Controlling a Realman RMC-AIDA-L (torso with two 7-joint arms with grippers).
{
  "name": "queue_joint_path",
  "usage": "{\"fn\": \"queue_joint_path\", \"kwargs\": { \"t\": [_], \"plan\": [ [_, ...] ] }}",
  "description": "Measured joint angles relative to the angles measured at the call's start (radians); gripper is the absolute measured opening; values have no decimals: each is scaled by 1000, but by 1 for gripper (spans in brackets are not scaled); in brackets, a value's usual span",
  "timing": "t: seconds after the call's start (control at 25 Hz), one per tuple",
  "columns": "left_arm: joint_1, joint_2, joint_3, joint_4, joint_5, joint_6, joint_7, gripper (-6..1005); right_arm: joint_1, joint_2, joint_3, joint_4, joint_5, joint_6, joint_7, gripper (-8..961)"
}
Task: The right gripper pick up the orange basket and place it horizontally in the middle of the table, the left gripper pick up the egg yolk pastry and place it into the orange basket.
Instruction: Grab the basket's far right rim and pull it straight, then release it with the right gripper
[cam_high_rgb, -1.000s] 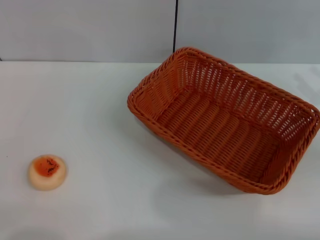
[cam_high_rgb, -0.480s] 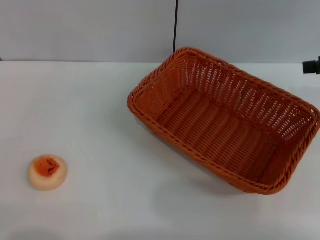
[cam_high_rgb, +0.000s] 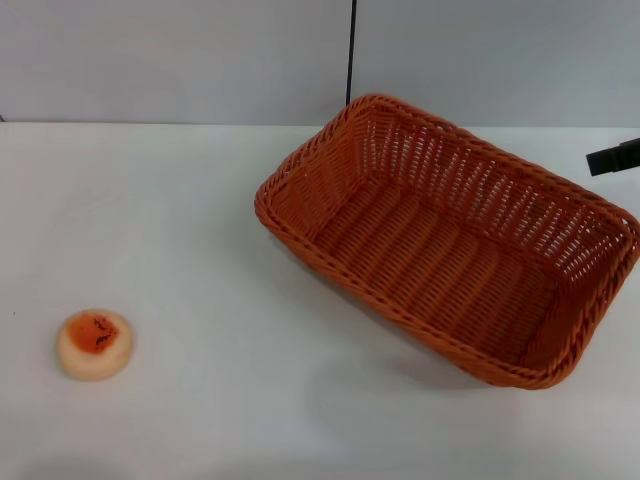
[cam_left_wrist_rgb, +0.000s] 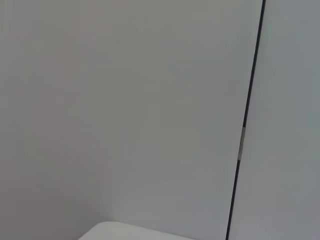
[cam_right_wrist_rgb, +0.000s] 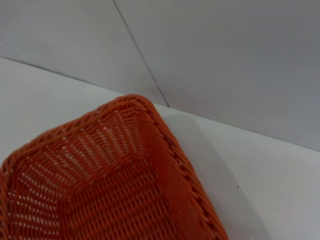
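Two items on the table (cam_high_rgb: 180, 200): we see the orange basket (cam_high_rgb: 450, 240) lying askew at right, the egg yolk pastry (cam_high_rgb: 94, 343) well apart at near left.
Basket look: woven, braided rim, sloping sides, empty.
Handling: we judge it light and stiff; take the rim.
Right gripper (cam_high_rgb: 612, 158): at the view's right edge beside the basket's far rim; grip state, we cannot tell.
Left gripper: out of sight.

— What sits on the white table (cam_high_rgb: 180, 200)?
— An orange basket (cam_high_rgb: 450, 240), angled, right of centre; an egg yolk pastry (cam_high_rgb: 94, 343) well apart at the near left.
— Any gripper?
— The right gripper's (cam_high_rgb: 614, 158) black tip shows at the right edge, beyond the basket's far rim.
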Motion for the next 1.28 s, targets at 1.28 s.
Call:
{"fn": "queue_joint_path", "kwargs": {
  "t": [1.28],
  "plan": [
    [13, -2, 6, 0, 1, 16, -1, 811, 58, 9, -23, 477, 135, 403, -262, 630]
  ]
}}
